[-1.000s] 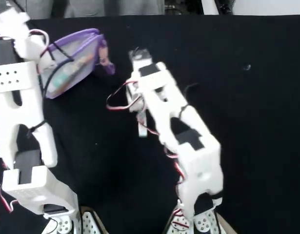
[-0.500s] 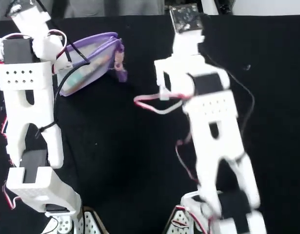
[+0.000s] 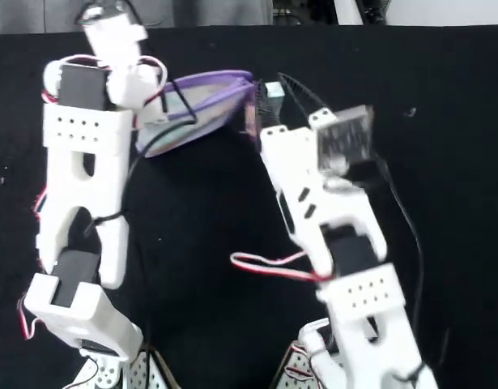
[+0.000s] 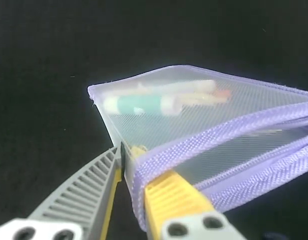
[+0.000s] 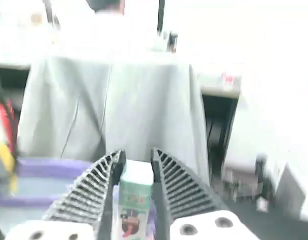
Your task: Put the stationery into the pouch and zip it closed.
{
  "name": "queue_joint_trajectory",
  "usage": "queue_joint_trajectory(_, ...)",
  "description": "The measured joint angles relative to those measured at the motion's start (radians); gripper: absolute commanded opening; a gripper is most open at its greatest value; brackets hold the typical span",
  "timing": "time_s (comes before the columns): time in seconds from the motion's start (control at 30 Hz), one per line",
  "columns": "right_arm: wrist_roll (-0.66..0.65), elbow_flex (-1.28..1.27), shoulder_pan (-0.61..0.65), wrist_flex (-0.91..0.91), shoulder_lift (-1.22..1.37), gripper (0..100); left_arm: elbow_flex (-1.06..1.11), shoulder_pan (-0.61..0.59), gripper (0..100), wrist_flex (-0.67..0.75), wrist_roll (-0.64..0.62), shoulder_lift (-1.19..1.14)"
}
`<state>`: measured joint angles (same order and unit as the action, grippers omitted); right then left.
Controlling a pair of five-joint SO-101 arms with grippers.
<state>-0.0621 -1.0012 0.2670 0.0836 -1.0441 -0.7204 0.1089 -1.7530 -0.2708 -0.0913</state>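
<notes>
A black cloth-covered table (image 3: 443,162) spreads under both machines. The white left arm (image 3: 78,162) rises along the table's left side, and the white right arm (image 3: 346,235) leans in from the near middle toward the far edge.

Between their tips, at the far side of the table, hangs a clear mesh pouch with purple zip bands (image 3: 196,109). The left gripper (image 4: 128,165) holds it by one end. Its grey ribbed finger and yellow finger are pressed onto the purple band at the corner. In the left wrist view the two zip bands run apart from each other, so the mouth stands open.

The right gripper (image 5: 136,165) sits just beside the pouch's other end. Its two ribbed fingers pinch a small white-and-teal box (image 5: 134,195), held upright between them. In the high view the box (image 3: 274,89) shows at the tip of that gripper, close against the purple band.

Inside the pouch, seen through the mesh, lie a white-and-teal tube (image 4: 143,104) and some pale sticks (image 4: 194,92) beside it, near the closed bottom edge.
</notes>
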Motion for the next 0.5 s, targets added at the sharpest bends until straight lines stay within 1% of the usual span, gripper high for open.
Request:
queue_joint_trajectory(0.13,-0.008,-0.089,0.002,-0.1,-0.129,1.1,0.0,0.064,3,0.002,0.009,0.0)
queue_joint_trajectory(0.27,-0.009,-0.112,0.006,-0.157,-0.216,1.1,0.0,0.1,3,0.002,0.009,0.0)
queue_joint_trajectory(0.43,-0.009,-0.138,0.072,-0.264,-0.253,1.1,0.008,0.124,3,0.002,0.009,0.0)
queue_joint_trajectory(0.5,-0.009,-0.172,0.12,-0.325,-0.253,1.1,0.008,0.129,3,0.002,0.009,0.0)
